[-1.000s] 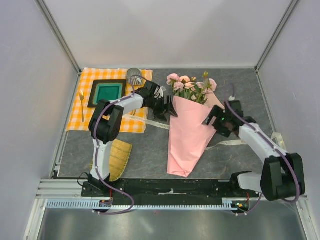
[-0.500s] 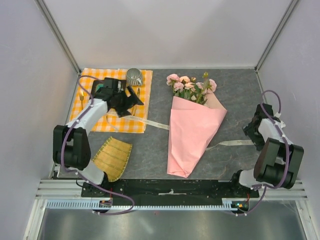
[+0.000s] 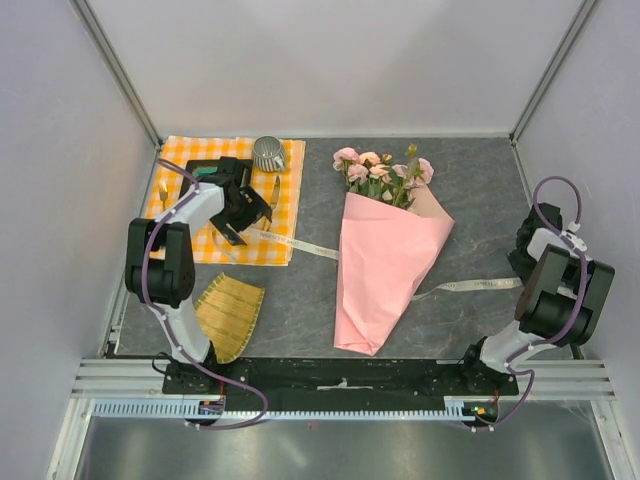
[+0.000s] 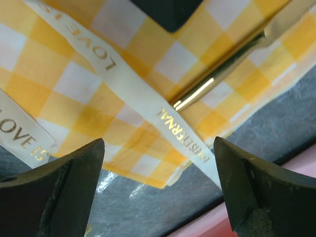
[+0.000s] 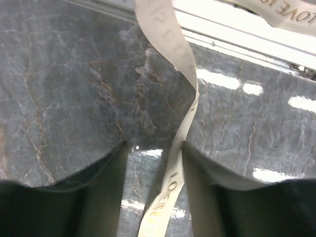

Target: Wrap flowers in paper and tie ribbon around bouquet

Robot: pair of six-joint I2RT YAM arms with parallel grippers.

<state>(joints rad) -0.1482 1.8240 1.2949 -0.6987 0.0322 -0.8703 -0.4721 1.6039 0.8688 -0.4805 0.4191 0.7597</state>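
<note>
Grey marbled tabletop (image 3: 300, 300), pale walls (image 3: 320, 70) | bouquet (image 3: 380, 260) lies flat | left claw (image 4: 159, 148) wide over checked cloth (image 4: 89, 123), left of bouquet | right claw (image 5: 153, 148) part-open astride ribbon (image 5: 185, 98), right of bouquet

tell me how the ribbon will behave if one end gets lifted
Probably floppy: the ribbon twists and bends in the right wrist view. Likely very light, since it lies flat and thin across the checked cloth.

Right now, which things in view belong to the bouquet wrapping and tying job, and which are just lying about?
Job: flowers, pink paper, ribbon.
Lying about: checked cloth, metal cup, bamboo mat.
</note>
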